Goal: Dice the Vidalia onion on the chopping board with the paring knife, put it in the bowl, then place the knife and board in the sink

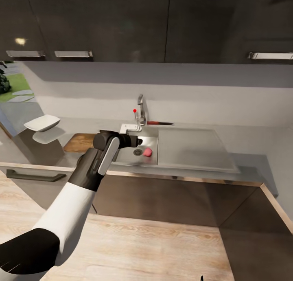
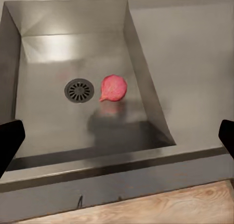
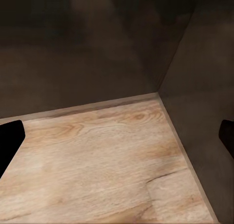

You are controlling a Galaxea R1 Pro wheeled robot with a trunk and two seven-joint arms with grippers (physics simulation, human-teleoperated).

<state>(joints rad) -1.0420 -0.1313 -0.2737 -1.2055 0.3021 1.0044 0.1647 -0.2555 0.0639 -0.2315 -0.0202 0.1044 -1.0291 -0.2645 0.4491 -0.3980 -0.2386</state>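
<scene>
Left claw (image 2: 117,136) spread wide, empty, above near rim of grey steel sink (image 2: 29,63). Ahead and below: small pinkish-red round onion (image 2: 113,87), beside drain, tip drainward. Right claw (image 3: 117,136) likewise apart, floorward, farther off.

Open basin of the sink (image 2: 73,44) is lying clear above the Vidalia onion (image 2: 113,87); basin walls are hemming it in, the faucet (image 1: 141,110) standing behind, drain (image 2: 79,90) just beside
</scene>
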